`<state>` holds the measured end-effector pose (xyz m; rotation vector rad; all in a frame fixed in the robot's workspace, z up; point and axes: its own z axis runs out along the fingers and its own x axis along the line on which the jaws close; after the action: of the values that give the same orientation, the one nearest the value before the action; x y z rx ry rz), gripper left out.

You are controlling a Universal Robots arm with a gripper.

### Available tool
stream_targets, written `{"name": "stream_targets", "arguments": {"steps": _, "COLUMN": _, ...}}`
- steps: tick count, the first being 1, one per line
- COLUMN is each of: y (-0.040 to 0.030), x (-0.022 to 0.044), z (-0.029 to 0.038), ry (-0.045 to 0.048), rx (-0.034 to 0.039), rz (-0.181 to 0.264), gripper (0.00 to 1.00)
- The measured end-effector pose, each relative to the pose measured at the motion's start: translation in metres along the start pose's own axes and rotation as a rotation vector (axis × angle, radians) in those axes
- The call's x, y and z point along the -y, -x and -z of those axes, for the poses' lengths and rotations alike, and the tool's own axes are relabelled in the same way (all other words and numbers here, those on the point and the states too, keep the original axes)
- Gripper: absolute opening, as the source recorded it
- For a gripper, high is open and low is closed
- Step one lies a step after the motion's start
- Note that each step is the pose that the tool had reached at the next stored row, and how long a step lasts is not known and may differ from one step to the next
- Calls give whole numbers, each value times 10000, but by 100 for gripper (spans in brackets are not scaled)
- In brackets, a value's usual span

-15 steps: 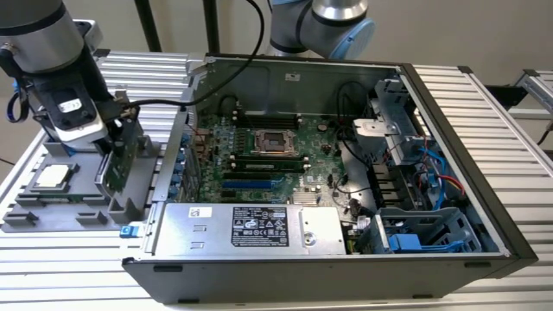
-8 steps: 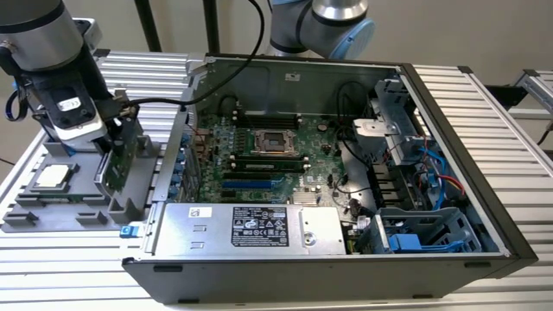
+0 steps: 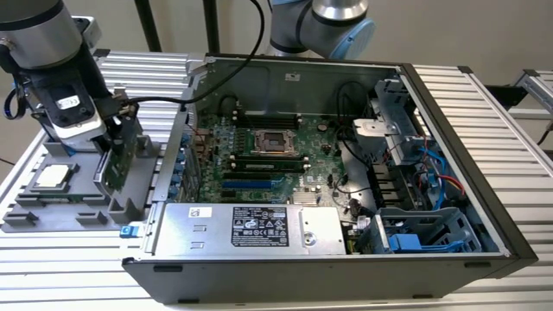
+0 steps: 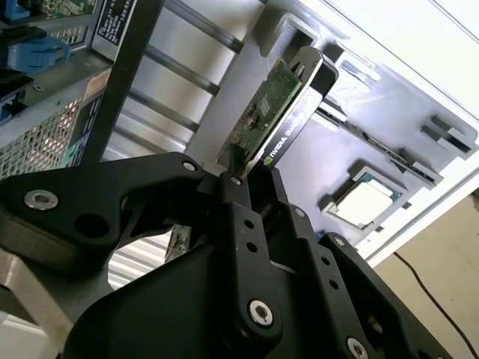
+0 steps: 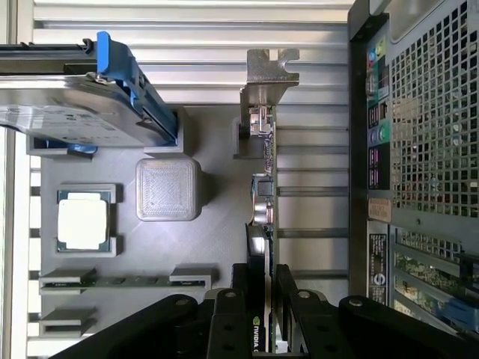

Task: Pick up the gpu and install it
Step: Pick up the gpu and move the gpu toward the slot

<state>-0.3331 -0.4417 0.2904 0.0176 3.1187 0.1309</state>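
Observation:
The gpu [image 3: 118, 154] stands on its long edge in a slot of the grey holder tray [image 3: 43, 217], just outside the open computer case on the exterior view's left. It is a green card with a black cooler [image 4: 293, 123] and a silver bracket [image 5: 266, 75] at its far end. My gripper [image 3: 118, 128] reaches down onto the card's top edge. In both wrist views its black fingers [image 5: 232, 318] press against the two faces of the gpu [image 5: 263, 196], so the gripper [image 5: 266, 299] is shut on it. The card's lower edge still sits in the holder.
The open computer case [image 3: 484, 168] lies on its side with the motherboard [image 3: 276, 162], a blue slot [image 3: 246, 184] and the power supply [image 3: 250, 227] exposed. On the tray are a small square silver chip [image 3: 52, 176] and a hard drive with blue clips [image 5: 67, 112].

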Motion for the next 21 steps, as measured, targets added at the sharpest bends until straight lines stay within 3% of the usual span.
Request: {"name": "stream_targets", "arguments": {"steps": 21, "y": 2, "x": -8, "z": 90, "ry": 1, "rx": 2, "rz": 0, "gripper": 0}}
